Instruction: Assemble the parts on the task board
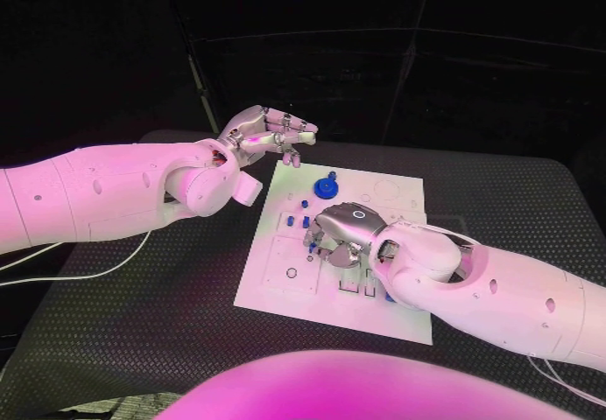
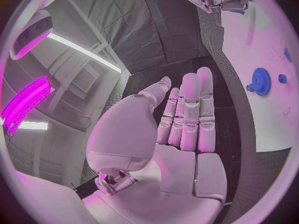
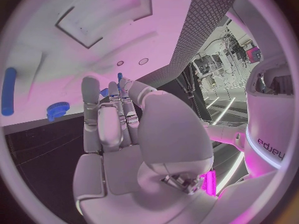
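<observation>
The white task board [image 1: 379, 302] lies in the middle of the black table. A blue gear [image 1: 327, 186] stands near its far edge, with small blue pegs [image 1: 303, 221] a little nearer. My right hand [image 1: 343, 232] reaches down onto the board's middle beside those pegs. In the right wrist view its thumb and fingers [image 3: 118, 92] close together with a small blue part [image 3: 119, 76] peeking out between the tips. My left hand [image 1: 268, 131] hovers raised off the board's far left corner, fingers [image 2: 190, 114] extended and holding nothing. The gear [image 2: 260, 81] lies nearer, to the right of it.
A white cable [image 1: 76, 276] runs over the table at the left. The board has a rectangular recess [image 3: 102, 15] and small round holes [image 3: 143, 61]. A long blue piece [image 3: 9, 83] and the gear [image 3: 58, 110] lie near the board's edge.
</observation>
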You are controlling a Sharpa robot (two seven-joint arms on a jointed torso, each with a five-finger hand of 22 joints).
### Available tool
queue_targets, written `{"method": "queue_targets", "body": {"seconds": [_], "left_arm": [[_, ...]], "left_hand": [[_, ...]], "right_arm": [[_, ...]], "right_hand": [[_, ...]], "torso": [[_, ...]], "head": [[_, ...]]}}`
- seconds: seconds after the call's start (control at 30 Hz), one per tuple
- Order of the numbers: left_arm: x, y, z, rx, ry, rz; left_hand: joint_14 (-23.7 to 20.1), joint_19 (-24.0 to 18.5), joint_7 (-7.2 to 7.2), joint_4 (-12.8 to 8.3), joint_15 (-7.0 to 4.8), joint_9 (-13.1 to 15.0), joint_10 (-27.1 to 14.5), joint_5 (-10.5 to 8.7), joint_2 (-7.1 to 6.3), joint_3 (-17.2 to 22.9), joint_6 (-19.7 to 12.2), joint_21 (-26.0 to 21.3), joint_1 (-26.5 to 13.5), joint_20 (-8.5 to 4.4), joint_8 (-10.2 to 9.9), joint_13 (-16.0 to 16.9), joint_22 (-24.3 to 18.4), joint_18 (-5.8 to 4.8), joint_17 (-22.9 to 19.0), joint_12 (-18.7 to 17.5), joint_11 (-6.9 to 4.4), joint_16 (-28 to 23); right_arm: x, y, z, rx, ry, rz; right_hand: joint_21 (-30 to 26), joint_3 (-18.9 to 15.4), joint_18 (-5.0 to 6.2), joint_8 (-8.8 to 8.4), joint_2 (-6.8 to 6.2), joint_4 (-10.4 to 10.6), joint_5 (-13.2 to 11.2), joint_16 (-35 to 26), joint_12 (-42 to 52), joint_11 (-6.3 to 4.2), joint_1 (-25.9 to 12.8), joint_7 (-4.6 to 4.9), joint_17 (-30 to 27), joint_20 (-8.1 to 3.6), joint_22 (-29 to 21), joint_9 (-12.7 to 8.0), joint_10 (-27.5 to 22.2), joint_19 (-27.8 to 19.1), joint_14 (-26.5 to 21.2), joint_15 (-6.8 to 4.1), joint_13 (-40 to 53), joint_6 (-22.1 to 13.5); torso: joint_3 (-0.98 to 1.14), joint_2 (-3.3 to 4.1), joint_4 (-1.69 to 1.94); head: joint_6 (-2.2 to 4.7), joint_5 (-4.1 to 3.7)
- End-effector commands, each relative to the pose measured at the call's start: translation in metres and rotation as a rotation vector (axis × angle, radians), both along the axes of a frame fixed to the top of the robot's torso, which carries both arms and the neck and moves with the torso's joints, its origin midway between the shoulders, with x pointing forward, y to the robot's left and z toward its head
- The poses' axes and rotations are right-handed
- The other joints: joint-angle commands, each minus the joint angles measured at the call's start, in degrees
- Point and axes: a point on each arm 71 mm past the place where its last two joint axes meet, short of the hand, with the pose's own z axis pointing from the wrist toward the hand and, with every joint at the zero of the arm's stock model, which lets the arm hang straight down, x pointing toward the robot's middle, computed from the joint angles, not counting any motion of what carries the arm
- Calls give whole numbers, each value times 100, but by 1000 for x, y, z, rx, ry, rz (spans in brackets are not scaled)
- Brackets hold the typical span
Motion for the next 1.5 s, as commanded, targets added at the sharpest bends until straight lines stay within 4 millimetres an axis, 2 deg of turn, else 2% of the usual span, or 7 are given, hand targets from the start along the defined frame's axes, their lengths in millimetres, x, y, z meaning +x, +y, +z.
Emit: {"method": "queue_targets", "body": {"seconds": [0.03, 0.47, 1.23, 1.5], "left_arm": [[0, -2, 3, -19, -15, -12], [0, -3, 3, -21, -15, -18], [1, -4, 2, -22, -10, -25], [0, -5, 2, -22, -7, -30]], "left_hand": [[-39, -7, 26, -2, 16, -7, -40, -3, -17, -38, -1, -19, -55, 17, -30, -6, -5, 33, -5, 9, -19, -19], [-46, -10, 27, 1, 18, -6, -40, -4, -14, -45, 0, -29, -55, 19, -29, -5, -12, 33, -9, 12, -19, -25], [-52, -12, 27, 3, 19, -5, -42, -3, -13, -51, 0, -37, -54, 20, -28, -4, -18, 33, -12, 14, -18, -29], [-52, -12, 27, 3, 19, -5, -42, -3, -13, -51, 0, -37, -54, 20, -28, -4, -18, 33, -12, 14, -18, -29]], "right_arm": [[0, 1, -2, -24, 4, 10], [-1, 3, -9, -39, 13, 11], [-2, 6, -19, -69, 27, 8], [-3, 8, -20, -92, 22, 3]], "right_hand": [[35, -12, -70, -6, -10, 4, 32, 5, -24, 12, -57, 34, -6, 20, 3, 4, -8, -27, 201, -9, 9, 10], [36, -19, -69, -6, -10, 9, 30, 9, -24, 12, -70, 34, -4, 23, 4, 4, -6, -31, 200, -8, 11, 12], [34, -21, -68, -8, -7, 12, 31, 10, -26, 13, -78, 34, -7, 24, -2, 3, -7, -37, 199, -7, 11, 10], [11, -94, -61, -61, -67, 41, 24, -9, -88, 37, -190, 50, -65, 45, -43, -18, -99, -92, 177, 14, -3, -69]], "torso": [[-3, 0, 3], [3, 3, 2], [-2, 0, -1], [-2, -3, 1]], "head": [[1, -7], [1, 16], [1, 34], [1, 32]]}}
